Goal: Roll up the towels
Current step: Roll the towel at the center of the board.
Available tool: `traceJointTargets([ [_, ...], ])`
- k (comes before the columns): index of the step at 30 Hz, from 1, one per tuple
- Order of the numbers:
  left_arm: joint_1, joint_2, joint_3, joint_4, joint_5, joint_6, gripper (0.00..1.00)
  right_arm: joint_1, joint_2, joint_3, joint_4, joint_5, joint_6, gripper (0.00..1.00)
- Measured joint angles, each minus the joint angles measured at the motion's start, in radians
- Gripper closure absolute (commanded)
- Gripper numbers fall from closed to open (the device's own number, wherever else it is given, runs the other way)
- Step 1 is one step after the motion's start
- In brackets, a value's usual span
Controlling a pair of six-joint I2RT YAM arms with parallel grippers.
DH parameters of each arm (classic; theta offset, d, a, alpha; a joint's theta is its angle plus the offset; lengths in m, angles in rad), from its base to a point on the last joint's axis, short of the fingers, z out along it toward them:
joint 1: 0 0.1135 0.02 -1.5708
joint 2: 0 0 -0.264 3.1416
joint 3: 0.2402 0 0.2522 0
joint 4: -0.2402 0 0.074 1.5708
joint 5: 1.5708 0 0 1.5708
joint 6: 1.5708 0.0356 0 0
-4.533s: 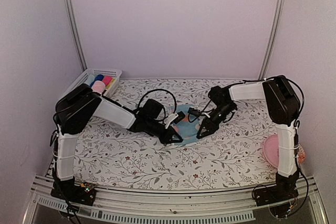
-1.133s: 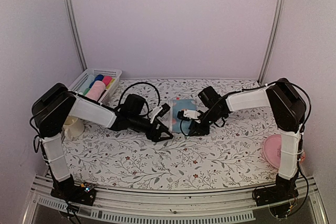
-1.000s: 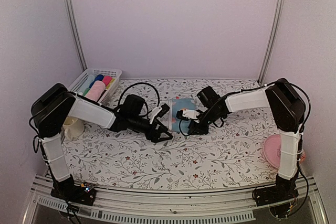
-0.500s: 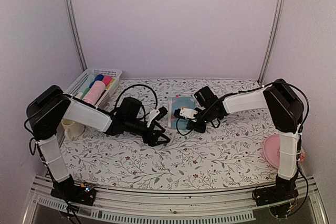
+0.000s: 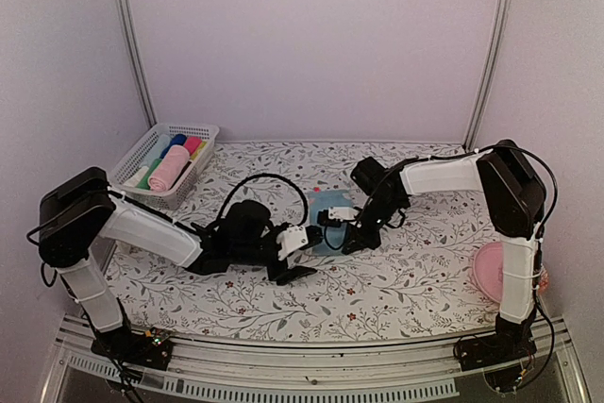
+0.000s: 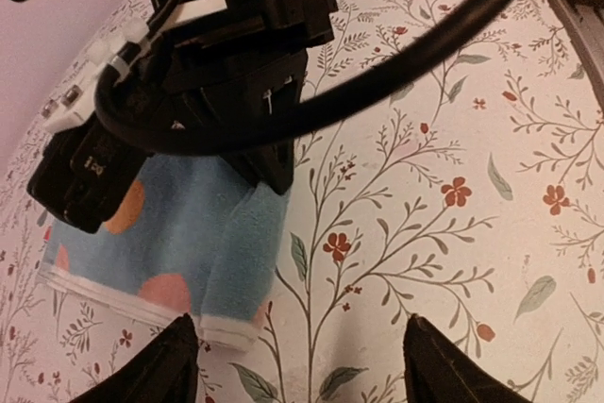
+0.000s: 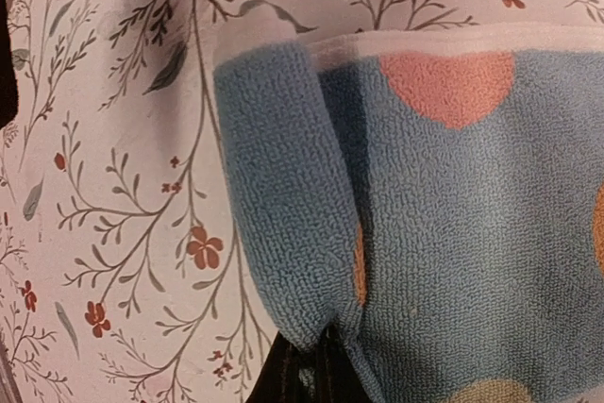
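The blue towel (image 5: 324,216) lies near the middle of the overhead view on the table (image 5: 406,280), which has a smooth covering printed with grey sprigs and small red flowers. The towel is looped terry cloth, soft and nubbly, with round orange and pink dots and a pale stitched hem (image 7: 453,205). One side is curled over into a thick, rounded fold, and the rest lies flat.

At the upper left of the overhead view a white slotted plastic basket (image 5: 142,153) holds rolled cloths, among them a pink towel (image 5: 170,169). A round pink plate (image 5: 491,271) sits at the right edge.

The right arm reaches in from the right with its elbow raised and its wrist angled down. The right claw (image 5: 347,239) is pinched tight on the curled fold (image 7: 316,365).

The left arm stretches low across the table. The left claw (image 6: 302,379) gapes wide, holding nothing, just short of the towel's hem (image 6: 189,233).
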Motion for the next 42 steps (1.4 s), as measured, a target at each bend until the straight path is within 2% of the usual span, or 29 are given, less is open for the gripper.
traceJointTargets([
  [7,-0.052,0.035,0.027,0.018,-0.079,0.11,0.34,-0.002,0.026,0.031,-0.142,-0.096,-0.046,0.96],
  [17,-0.101,0.143,0.083,0.006,-0.149,0.172,0.44,-0.017,0.048,0.049,-0.23,-0.161,-0.075,0.96],
  [22,-0.101,0.16,0.092,0.005,-0.166,0.182,0.57,-0.018,0.052,0.05,-0.251,-0.172,-0.08,0.95],
  [25,-0.101,0.171,0.096,0.003,-0.166,0.181,0.76,-0.021,0.056,0.053,-0.261,-0.179,-0.082,0.95],
  [27,-0.101,0.173,0.096,-0.002,-0.165,0.183,0.81,-0.023,0.059,0.055,-0.266,-0.184,-0.084,0.95],
  [29,-0.101,0.174,0.096,-0.004,-0.163,0.179,1.0,-0.026,0.06,0.056,-0.269,-0.188,-0.084,0.95],
  [30,-0.101,0.174,0.096,-0.004,-0.162,0.173,1.0,-0.029,0.06,0.056,-0.27,-0.188,-0.085,0.95],
  [35,-0.101,0.177,0.096,-0.002,-0.155,0.158,1.0,-0.039,0.06,0.056,-0.275,-0.195,-0.093,0.82],
  [36,-0.1,0.179,0.096,-0.002,-0.151,0.148,1.0,-0.04,0.06,0.053,-0.275,-0.199,-0.098,0.76],
  [38,-0.091,0.185,0.097,-0.003,-0.132,0.121,1.0,-0.043,0.047,0.034,-0.266,-0.206,-0.112,0.7],
  [42,-0.063,0.188,0.105,-0.008,-0.057,0.043,1.0,-0.046,-0.013,-0.026,-0.238,-0.209,-0.151,0.61],
])
